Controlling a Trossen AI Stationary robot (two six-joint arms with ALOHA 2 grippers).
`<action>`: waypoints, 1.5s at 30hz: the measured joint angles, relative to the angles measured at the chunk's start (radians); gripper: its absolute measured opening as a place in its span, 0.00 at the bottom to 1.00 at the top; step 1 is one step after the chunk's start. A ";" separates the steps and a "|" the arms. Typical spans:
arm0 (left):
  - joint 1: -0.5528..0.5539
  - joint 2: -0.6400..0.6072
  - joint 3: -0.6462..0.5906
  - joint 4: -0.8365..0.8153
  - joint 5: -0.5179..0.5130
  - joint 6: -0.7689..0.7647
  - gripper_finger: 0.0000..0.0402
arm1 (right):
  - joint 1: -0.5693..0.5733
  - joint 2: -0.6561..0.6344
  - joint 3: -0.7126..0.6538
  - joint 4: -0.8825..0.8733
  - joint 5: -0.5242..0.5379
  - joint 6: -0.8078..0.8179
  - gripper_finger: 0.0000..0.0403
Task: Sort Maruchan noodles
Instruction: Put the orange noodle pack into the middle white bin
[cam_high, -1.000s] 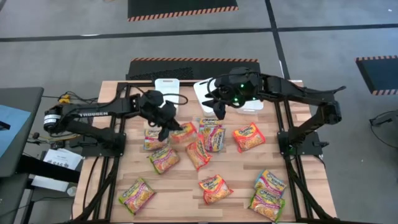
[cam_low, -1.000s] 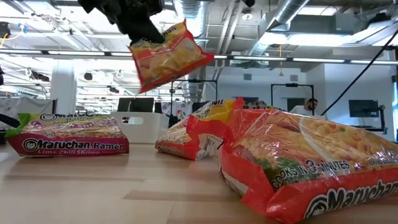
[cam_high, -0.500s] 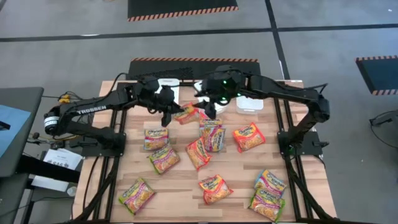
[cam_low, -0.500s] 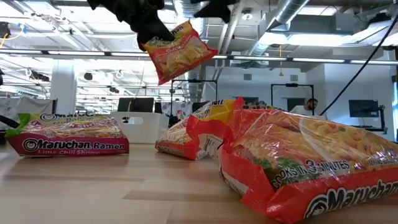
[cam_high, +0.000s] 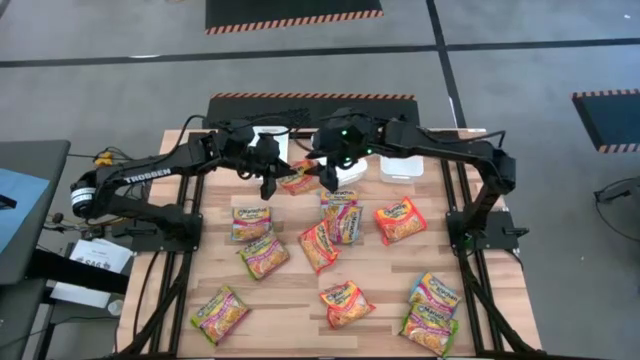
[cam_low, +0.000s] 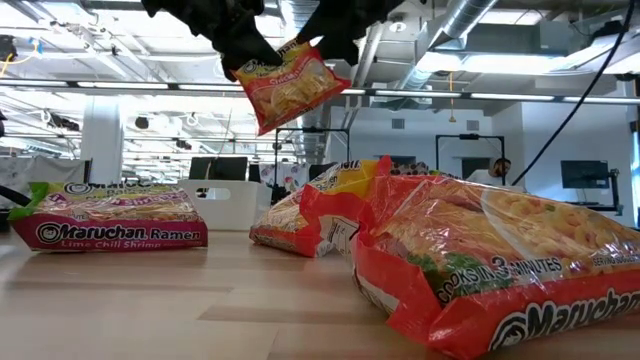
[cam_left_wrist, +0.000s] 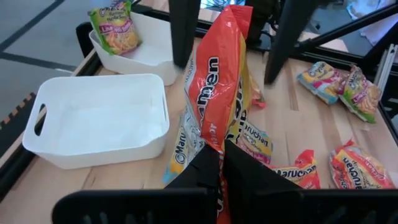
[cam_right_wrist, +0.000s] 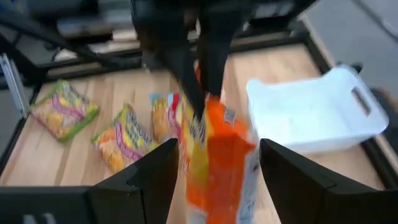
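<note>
left gripper (cam_high: 268, 182) clenched on the orange packet (cam_high: 297, 180); right gripper (cam_high: 328, 176) spread around it should close before left lets go.

One noodle packet (cam_high: 299, 180) hangs above the table (cam_high: 300, 295), before the bins (cam_high: 398, 165), between both claws

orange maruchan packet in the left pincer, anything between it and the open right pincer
Nothing visible. The left pincer is shut on the orange Maruchan packet, held above the table, and the right pincer stands open with its fingers on either side of the packet's far end.
</note>
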 joint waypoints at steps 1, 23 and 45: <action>0.000 0.000 0.000 0.000 0.000 0.000 0.00 | 0.000 0.001 -0.001 -0.018 -0.001 0.000 0.62; 0.000 0.001 0.000 0.030 -0.036 0.001 0.01 | 0.012 0.061 0.001 0.015 0.006 0.089 0.04; 0.104 -0.064 0.003 0.216 -0.022 -0.107 0.40 | -0.090 0.043 -0.001 -0.145 0.006 0.031 0.03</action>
